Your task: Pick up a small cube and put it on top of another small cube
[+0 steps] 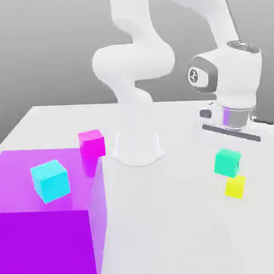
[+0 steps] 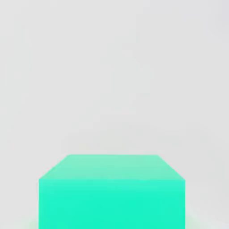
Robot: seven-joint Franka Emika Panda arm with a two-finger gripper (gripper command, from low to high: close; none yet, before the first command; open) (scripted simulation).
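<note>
Pickup looks done from where I stand: the teal cube (image 1: 227, 163) is in the claw (image 1: 228, 157), seemingly raised off the counter (image 1: 175, 216). The yellow cube (image 1: 235, 187) sits just below the claw and a bit toward the exterior view's right, with nothing set on it, though I can't tell whether the two touch. Left to do, I'd say: line up over the yellow one, lower and let go. The claw is narrowed onto the teal cube, apparently gripping it snugly
</note>
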